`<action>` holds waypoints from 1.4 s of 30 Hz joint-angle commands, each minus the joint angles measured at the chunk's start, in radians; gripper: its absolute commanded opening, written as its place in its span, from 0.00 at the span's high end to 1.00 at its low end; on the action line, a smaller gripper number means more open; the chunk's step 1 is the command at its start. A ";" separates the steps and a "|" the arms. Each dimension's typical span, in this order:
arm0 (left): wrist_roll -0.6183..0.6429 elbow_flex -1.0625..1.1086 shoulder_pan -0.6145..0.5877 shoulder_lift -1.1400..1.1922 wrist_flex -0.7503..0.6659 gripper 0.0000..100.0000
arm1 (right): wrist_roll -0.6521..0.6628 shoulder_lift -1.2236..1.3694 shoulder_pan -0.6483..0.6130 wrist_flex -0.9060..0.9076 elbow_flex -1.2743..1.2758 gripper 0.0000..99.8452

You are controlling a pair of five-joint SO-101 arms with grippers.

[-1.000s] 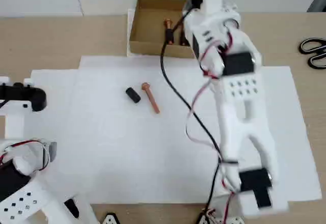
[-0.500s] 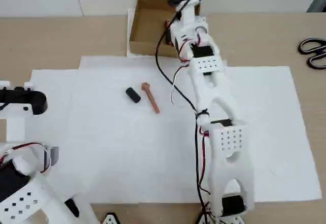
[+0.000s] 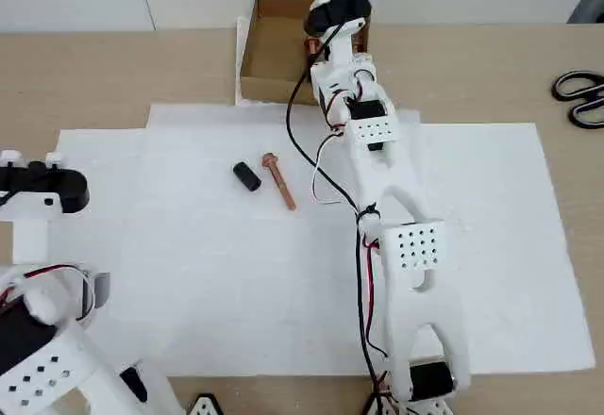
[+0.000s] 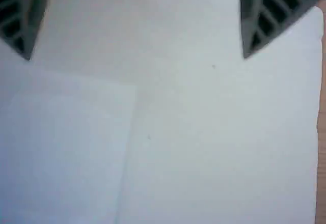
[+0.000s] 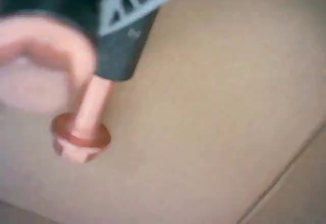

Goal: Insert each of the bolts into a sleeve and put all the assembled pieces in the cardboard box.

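Note:
My right arm [image 3: 363, 118] stretches across the white paper into the cardboard box [image 3: 269, 87] at the back. In the right wrist view, my right gripper [image 5: 114, 56] is shut on a near, blurred piece with a pinkish round bolt head. A dark sleeve with a copper bolt [image 5: 81, 135] sticking out of it lies in the box beyond the finger. A copper bolt end [image 3: 310, 47] shows in the box next to the arm. On the paper lie a loose black sleeve [image 3: 247, 176] and a loose copper bolt [image 3: 279, 180]. My left gripper [image 4: 132, 56] hangs open over bare paper.
White paper sheets [image 3: 189, 273] cover the middle of the table. Black-handled scissors [image 3: 583, 97] lie at the far right edge. The left arm's body [image 3: 38, 189] stays at the left edge, well away from the loose parts.
The right arm has stretched out and dropped from high above the table down into the cardboard box. The left arm, the loose sleeve and the loose bolt have not moved.

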 commanded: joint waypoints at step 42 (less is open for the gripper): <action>0.140 -0.038 -0.121 -0.015 -0.020 0.75 | -0.005 -0.989 -0.093 1.242 -0.057 0.79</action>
